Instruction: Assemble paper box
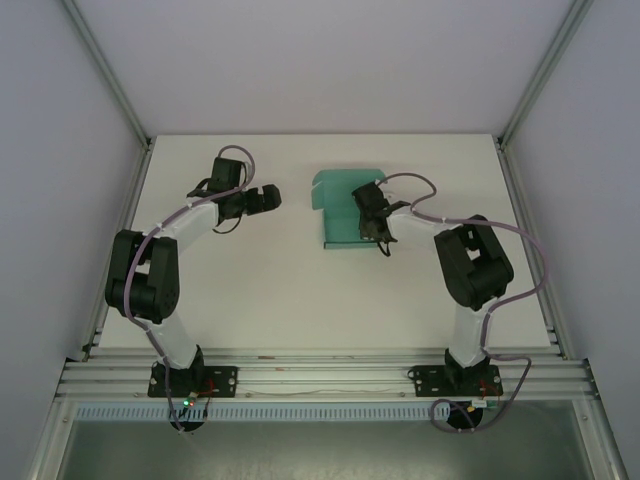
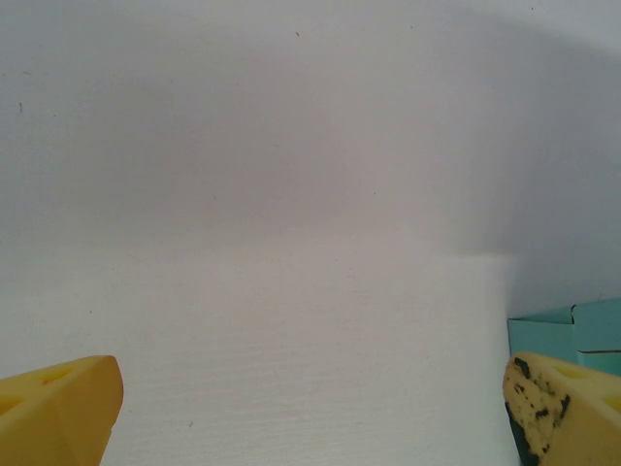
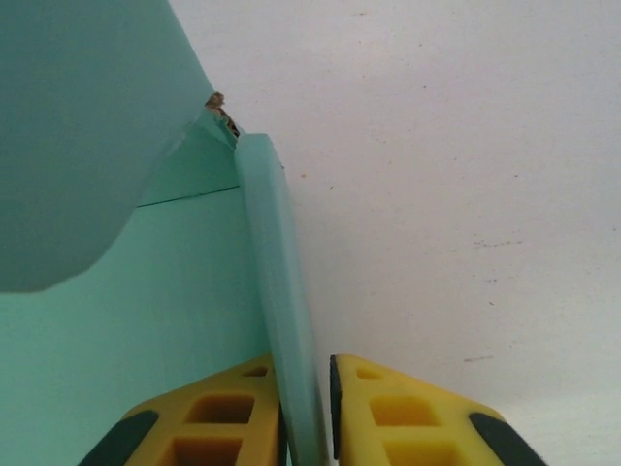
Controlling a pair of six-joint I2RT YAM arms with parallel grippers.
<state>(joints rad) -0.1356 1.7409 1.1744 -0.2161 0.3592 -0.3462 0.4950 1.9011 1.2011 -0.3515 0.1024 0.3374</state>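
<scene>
White table [image 1: 300, 290], right gripper [image 3: 306, 367] pinching paper box [image 1: 340, 215] panel — left gripper [image 1: 270, 197] spread, well apart

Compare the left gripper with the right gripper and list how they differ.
The left gripper has its jaws wide open with nothing between them; the right gripper is closed on an upright panel of the paper box. The left gripper sits over bare table, beside the box; the right gripper is at the box itself. Both have yellow fingers.

The paper box [image 1: 340, 215] lies near the table's [image 1: 300, 290] far edge, right of centre. The left gripper [image 1: 270, 197] is apart to its left.
</scene>
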